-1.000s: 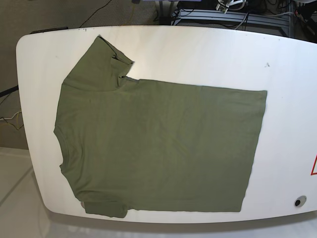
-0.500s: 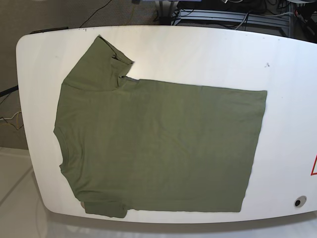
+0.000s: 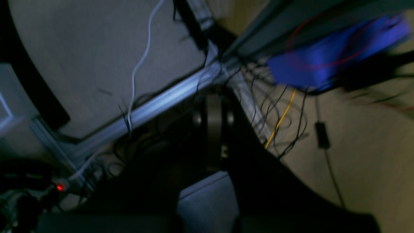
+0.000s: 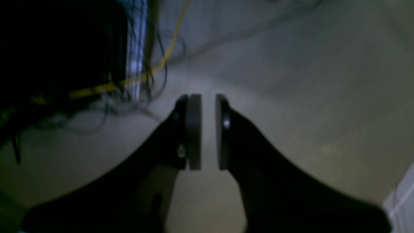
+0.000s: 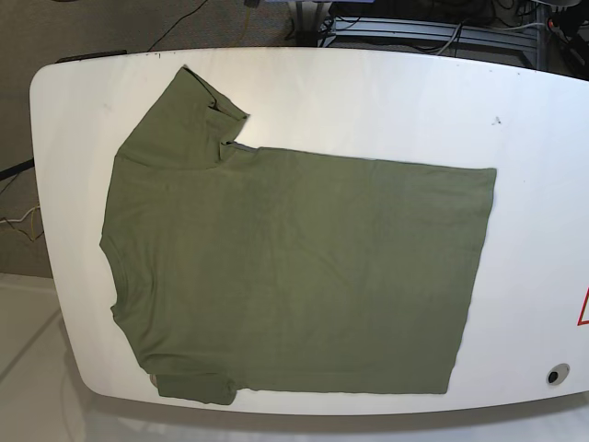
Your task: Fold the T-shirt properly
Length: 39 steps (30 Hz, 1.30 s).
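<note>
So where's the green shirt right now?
In the base view, the T-shirt lies flat on the white table, collar toward the left edge, neither gripper near it.

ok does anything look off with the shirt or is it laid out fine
Mostly flat, but the T-shirt lies sideways on the table, and its near sleeve is tucked under at the table's front edge while the far sleeve sticks out.

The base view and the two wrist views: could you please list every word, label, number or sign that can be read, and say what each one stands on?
No legible text in any view.
Red triangle outline, cut off by the frame edge, on the white table: a sign, with no readable words.
T-shirt: plain olive, no print or label visible.
Left wrist view: too blurred and dark to read anything.
Right wrist view: no text visible.
</note>
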Motion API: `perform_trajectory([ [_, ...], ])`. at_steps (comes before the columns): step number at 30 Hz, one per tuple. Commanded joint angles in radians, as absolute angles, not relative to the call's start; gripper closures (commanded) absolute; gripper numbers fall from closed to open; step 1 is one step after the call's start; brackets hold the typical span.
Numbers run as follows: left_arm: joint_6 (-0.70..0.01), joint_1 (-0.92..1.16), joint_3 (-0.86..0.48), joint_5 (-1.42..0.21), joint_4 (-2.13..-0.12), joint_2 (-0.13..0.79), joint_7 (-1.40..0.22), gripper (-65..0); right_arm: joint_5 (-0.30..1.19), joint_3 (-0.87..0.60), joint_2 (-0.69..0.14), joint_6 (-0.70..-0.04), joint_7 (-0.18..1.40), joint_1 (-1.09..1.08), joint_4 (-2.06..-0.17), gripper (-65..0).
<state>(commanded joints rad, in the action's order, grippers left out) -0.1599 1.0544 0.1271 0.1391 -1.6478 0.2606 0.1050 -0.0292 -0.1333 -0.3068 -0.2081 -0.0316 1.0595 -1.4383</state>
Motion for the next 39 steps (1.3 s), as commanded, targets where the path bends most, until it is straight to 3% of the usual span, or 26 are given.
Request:
perform_trajectory([
  [12,-0.17,1.15,0.015,0.111,-1.887,0.284,0.117,-0.6,-0.037,-0.168,-0.331,-0.21,0.037,1.144,-1.718,-6.9],
  [20,-0.175,1.123,-0.017,0.079,-1.903,0.28,0.104,-1.5,-0.019,-0.158,-0.328,-0.212,0.058,1.111,-1.793,-7.1],
  [28,-0.178,1.086,-0.079,0.018,-1.906,0.272,0.089,-5.1,0.111,-0.165,-0.326,-0.216,0.164,0.989,-1.838,-7.9],
  [34,-0.179,1.083,-0.131,0.028,-1.923,0.274,0.101,-9.2,0.135,-0.181,-0.322,-0.218,0.205,0.944,-1.884,-13.3],
  [36,-0.187,1.089,-0.173,0.023,-1.935,0.278,0.095,-13.7,0.123,-0.206,-0.315,-0.213,0.209,0.935,-1.927,-21.3],
  [39,-0.189,1.088,-0.2,0.023,-1.941,0.277,0.09,-17.5,0.11,-0.22,-0.307,-0.21,0.229,0.927,-1.95,-24.6],
])
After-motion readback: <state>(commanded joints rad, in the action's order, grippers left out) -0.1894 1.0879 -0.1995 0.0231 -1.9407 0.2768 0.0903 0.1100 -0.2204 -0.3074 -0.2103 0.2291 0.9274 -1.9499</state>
